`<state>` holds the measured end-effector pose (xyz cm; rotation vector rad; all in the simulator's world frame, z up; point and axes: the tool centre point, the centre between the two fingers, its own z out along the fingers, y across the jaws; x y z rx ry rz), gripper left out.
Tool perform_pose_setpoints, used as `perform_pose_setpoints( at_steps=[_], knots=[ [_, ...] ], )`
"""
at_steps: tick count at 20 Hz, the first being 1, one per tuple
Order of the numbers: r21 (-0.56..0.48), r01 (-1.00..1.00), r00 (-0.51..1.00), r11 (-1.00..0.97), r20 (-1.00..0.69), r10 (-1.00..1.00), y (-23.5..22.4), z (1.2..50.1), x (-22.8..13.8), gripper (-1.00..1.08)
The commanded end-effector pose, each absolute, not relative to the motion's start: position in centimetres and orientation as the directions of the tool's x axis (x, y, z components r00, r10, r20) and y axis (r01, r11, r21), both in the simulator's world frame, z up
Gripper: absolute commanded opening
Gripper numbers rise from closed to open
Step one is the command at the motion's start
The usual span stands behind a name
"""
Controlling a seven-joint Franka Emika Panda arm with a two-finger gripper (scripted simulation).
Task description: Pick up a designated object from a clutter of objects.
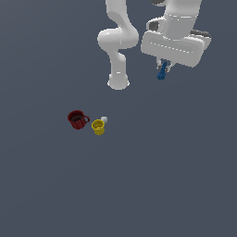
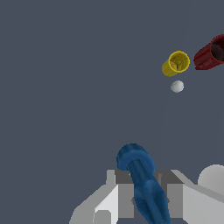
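The designated object, a small bright-blue elongated item (image 1: 162,72), hangs in the air under the white hand, well above the floor. My gripper (image 1: 163,69) is shut on it. In the wrist view the blue item (image 2: 142,183) sticks out between the two grey fingers (image 2: 124,199), its rounded end pointing away from the camera. What is left of the clutter lies far below, toward the exterior view's left: a dark-red mug (image 1: 77,119), a yellow cup (image 1: 98,127) and a tiny white ball (image 1: 104,120) beside the cup.
The arm's white base (image 1: 118,82) stands on the grey floor behind the mugs. In the wrist view the yellow cup (image 2: 176,64), white ball (image 2: 176,86) and dark-red mug (image 2: 211,54) sit together at a distance.
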<state>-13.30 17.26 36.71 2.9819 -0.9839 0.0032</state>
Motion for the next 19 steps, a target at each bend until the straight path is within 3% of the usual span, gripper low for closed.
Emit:
perform_pose_setpoints(
  at_steps=[1, 10, 19],
  knots=[
    [0.001, -0.595, 0.803, -0.803, 0.001, -0.595, 18.2, 38.5, -13.8, -1.0],
    [0.0, -0.596, 0.803, -0.803, 0.0, -0.596, 20.4, 42.5, -14.7, -1.0],
    [0.0, -0.596, 0.803, -0.803, 0.0, -0.596, 20.6, 42.9, -14.6, -1.0]
  ],
)
